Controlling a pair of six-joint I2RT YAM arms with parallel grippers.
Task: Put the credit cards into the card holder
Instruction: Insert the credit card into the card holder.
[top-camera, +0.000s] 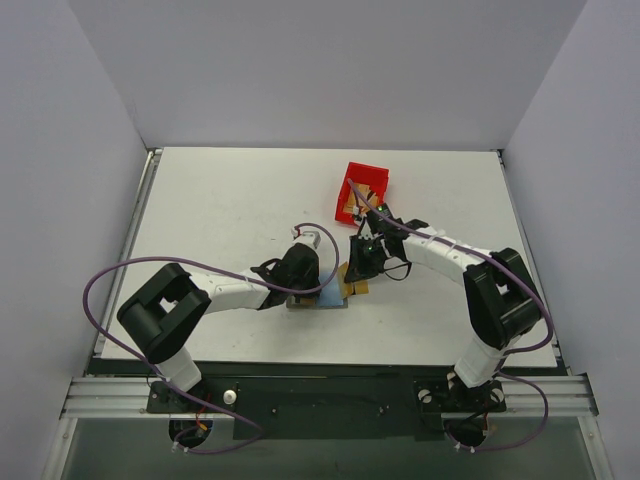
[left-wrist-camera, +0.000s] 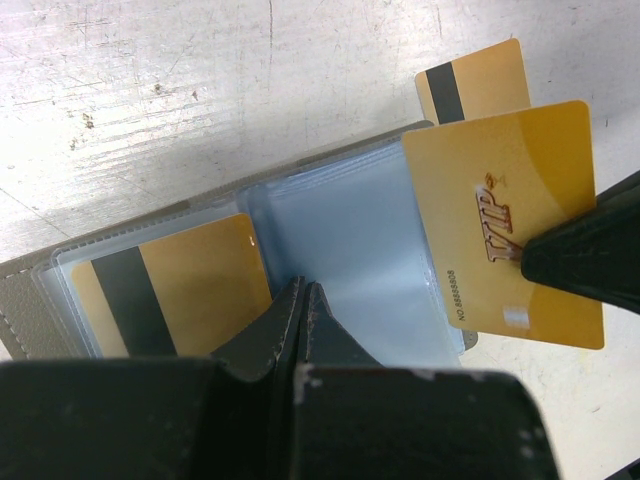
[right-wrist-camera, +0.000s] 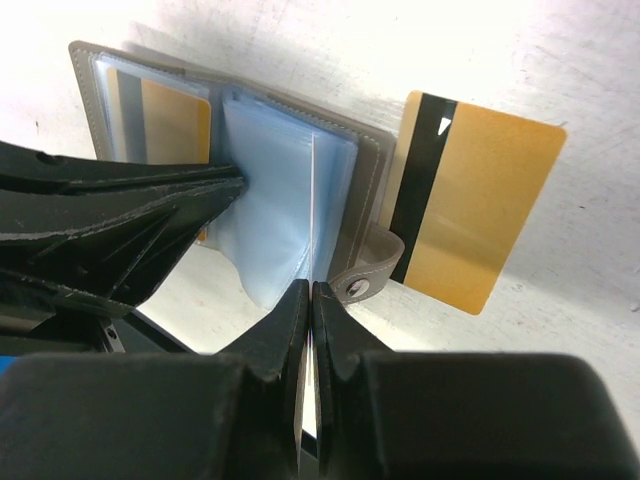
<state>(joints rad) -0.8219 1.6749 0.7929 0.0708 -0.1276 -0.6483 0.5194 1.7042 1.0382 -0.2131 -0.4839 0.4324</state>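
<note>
The grey card holder (left-wrist-camera: 330, 165) lies open on the table, its bluish clear sleeves (left-wrist-camera: 340, 250) up; it also shows in the top view (top-camera: 325, 300). One gold credit card with a black stripe (left-wrist-camera: 175, 290) sits in the left sleeve. My left gripper (left-wrist-camera: 303, 288) is shut, its tips resting on the sleeves. My right gripper (right-wrist-camera: 312, 290) is shut on a gold VIP card (left-wrist-camera: 500, 210), which I see edge-on in its own view, its far edge at the sleeves. A third striped card (right-wrist-camera: 470, 200) lies flat on the table beside the holder's snap tab (right-wrist-camera: 365, 275).
A small red plastic bin (top-camera: 362, 188) stands behind the right arm. The two grippers (top-camera: 303, 290) (top-camera: 358, 275) are close together over the holder, near the middle of the white table (top-camera: 220, 210). Grey walls ring the table.
</note>
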